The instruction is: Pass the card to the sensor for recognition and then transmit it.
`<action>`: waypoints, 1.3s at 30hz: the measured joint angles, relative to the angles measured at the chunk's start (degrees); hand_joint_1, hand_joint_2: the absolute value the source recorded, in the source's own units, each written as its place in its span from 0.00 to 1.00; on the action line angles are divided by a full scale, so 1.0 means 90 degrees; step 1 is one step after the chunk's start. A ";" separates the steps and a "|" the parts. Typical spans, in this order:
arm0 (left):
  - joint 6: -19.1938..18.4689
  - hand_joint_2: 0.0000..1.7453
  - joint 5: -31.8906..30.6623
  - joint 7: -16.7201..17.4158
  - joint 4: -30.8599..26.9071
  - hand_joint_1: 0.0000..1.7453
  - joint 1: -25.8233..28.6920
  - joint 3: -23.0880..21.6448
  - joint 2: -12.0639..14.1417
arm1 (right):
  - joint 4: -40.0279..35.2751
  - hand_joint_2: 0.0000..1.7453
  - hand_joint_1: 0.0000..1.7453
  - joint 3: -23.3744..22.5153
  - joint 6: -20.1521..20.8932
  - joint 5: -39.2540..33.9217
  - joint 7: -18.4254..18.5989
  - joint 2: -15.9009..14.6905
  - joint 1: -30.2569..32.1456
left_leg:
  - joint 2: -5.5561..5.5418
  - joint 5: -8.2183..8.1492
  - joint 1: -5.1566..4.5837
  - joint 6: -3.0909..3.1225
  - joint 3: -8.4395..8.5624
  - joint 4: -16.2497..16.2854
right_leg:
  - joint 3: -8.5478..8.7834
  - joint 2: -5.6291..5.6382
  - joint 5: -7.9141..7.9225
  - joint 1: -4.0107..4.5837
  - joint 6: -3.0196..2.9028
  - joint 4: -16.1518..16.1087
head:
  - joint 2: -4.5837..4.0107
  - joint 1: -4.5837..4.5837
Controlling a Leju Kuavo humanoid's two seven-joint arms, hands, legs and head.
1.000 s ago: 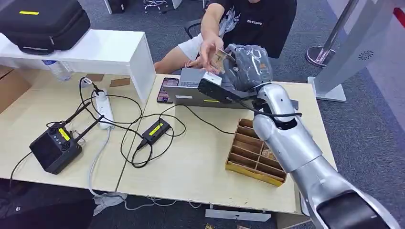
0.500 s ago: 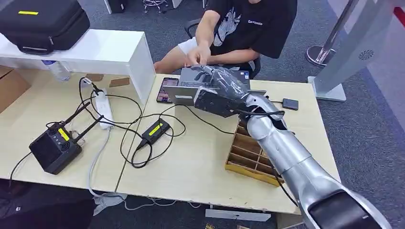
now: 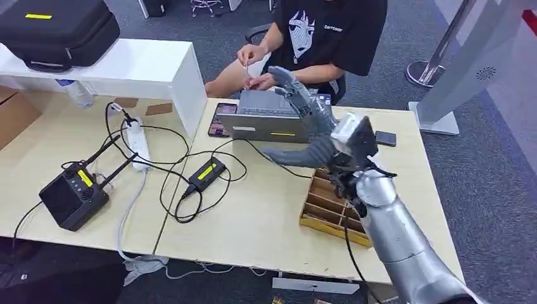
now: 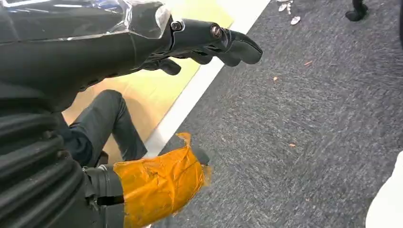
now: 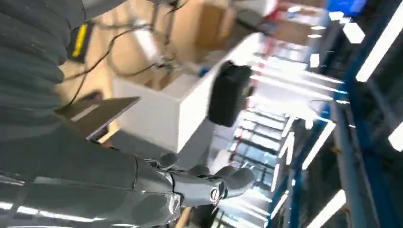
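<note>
**Right hand is spreading empty by the laptop, card is with the person**

You are seeing the right hand point(image 3: 304, 123) hanging over the table point(image 3: 253, 221), just in front of the grey laptop. Its fingers point(image 3: 288, 85) are standing apart and are holding nothing; the thumb is pointing toward the cables. In the right wrist view the same hand point(image 5: 190, 183) is showing its fingers stretched out, with nothing between them.

The person point(image 3: 316, 38) is sitting behind the table and is holding a small thin thing, probably the card point(image 3: 246, 67), between both hands near the far edge of the laptop. It is too small for you to be sure of it.

The wooden tray point(image 3: 332, 206) is lying on the table under the right forearm. It is divided in several compartments, and one near the arm is holding something brownish, but you cannot tell what it is.

A phone point(image 3: 221, 118) is lying beside the laptop. A black case point(image 3: 57, 28) is resting on the white shelf point(image 3: 126, 66).

The left hand point(image 4: 204, 40) is hanging over the grey carpet floor point(image 4: 309, 118), fingers stretched out and holding nothing.
</note>
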 joint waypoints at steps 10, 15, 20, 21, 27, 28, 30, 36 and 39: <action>0.0000 1.00 -0.0158 -0.0049 0.0000 0.00 0.0015 0.0000 0.0000 | -0.1197 0.00 0.00 -0.1707 0.0049 -0.3177 0.0564 -0.0250 0.1030 | -0.0001 -0.0004 -0.0001 0.0005 0.0001 0.0001 | 0.0003 -0.0002 -0.0002 0.0000 0.0004 -0.0002 | 0.0000 0.0002; 0.0000 1.00 -0.0287 -0.0095 0.0000 0.00 0.0024 0.0000 0.0000 | -0.1707 0.00 0.00 -0.3000 -0.0693 -0.4161 0.0843 -0.0191 0.1611 | -0.0023 -0.0004 -0.0001 0.0006 -0.0005 0.0001 | 0.0006 -0.0021 -0.0005 0.0000 0.0006 -0.0002 | 0.0000 0.0002; 0.0000 1.00 -0.0243 -0.0150 0.0000 0.00 0.0045 0.0000 0.0002 | -0.2117 0.00 0.00 -0.4284 -0.1038 -0.4631 0.1020 0.0146 0.2338 | -0.0021 -0.0013 -0.0003 0.0009 -0.0007 0.0001 | 0.0004 -0.0018 -0.0011 -0.0001 0.0010 -0.0003 | 0.0000 0.0002; 0.0000 1.00 -0.0216 -0.0151 0.0000 0.00 0.0047 0.0000 0.0000 | -0.2219 0.00 0.00 -0.4488 -0.1211 -0.4648 0.1039 0.0280 0.2514 | -0.0021 -0.0016 -0.0002 0.0004 -0.0007 0.0001 | 0.0004 -0.0018 -0.0012 -0.0001 0.0010 -0.0003 | 0.0000 0.0000; 0.0000 1.00 0.0049 -0.0153 -0.0002 0.00 0.0075 0.0000 0.0000 | -0.2846 0.00 0.00 -0.5175 -0.1750 -0.4699 0.1073 0.1101 0.3395 | -0.0024 -0.0021 0.0002 -0.0001 -0.0006 -0.0004 | 0.0002 -0.0019 -0.0027 0.0003 -0.0001 -0.0001 | 0.0000 0.0000; 0.0000 1.00 0.0049 -0.0153 -0.0002 0.00 0.0075 0.0000 0.0000 | -0.2846 0.00 0.00 -0.5175 -0.1750 -0.4699 0.1073 0.1101 0.3395 | -0.0024 -0.0021 0.0002 -0.0001 -0.0006 -0.0004 | 0.0002 -0.0019 -0.0027 0.0003 -0.0001 -0.0001 | 0.0000 0.0000; 0.0000 1.00 0.0049 -0.0153 -0.0002 0.00 0.0075 0.0000 0.0000 | -0.2846 0.00 0.00 -0.5175 -0.1750 -0.4699 0.1073 0.1101 0.3395 | -0.0024 -0.0021 0.0002 -0.0001 -0.0006 -0.0004 | 0.0002 -0.0019 -0.0027 0.0003 -0.0001 -0.0001 | 0.0000 0.0000; 0.0000 1.00 0.0054 -0.0153 -0.0002 0.00 0.0075 0.0000 0.0000 | -0.2863 0.00 0.00 -0.5182 -0.1754 -0.4702 0.1068 0.1120 0.3413 | -0.0024 -0.0021 0.0002 -0.0001 -0.0006 -0.0004 | 0.0002 -0.0019 -0.0028 0.0003 -0.0001 -0.0001 | 0.0000 0.0000; 0.0000 1.00 0.0100 -0.0153 -0.0002 0.00 0.0074 0.0000 0.0000 | -0.2994 0.00 0.00 -0.5245 -0.1810 -0.4763 0.1015 0.1271 0.3603 | -0.0024 -0.0021 0.0002 -0.0002 -0.0006 -0.0005 | 0.0002 -0.0020 -0.0030 0.0003 -0.0003 0.0000 | 0.0000 0.0000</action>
